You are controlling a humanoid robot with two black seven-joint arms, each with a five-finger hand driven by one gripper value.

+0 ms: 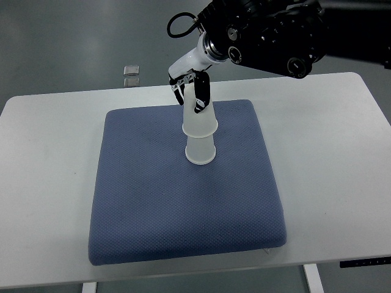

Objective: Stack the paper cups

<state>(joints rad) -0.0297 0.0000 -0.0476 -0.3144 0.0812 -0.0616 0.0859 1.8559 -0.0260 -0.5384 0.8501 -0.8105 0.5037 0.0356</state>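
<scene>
Two white paper cups stand upside down near the middle of the blue mat (153, 201). The lower cup (201, 151) rests rim-down on the mat. The upper cup (199, 119) sits partly slipped over its top, slightly tilted. My right hand (194, 91) reaches in from the upper right on a black arm. Its dark fingers (203, 91) are closed around the narrow upper end of the upper cup. The left arm does not show.
The mat lies on a white table (330, 152) with bare margins on every side. Two small square objects (131, 70) lie on the grey floor beyond the table's far edge. A black cable loop (180, 25) hangs by the wrist.
</scene>
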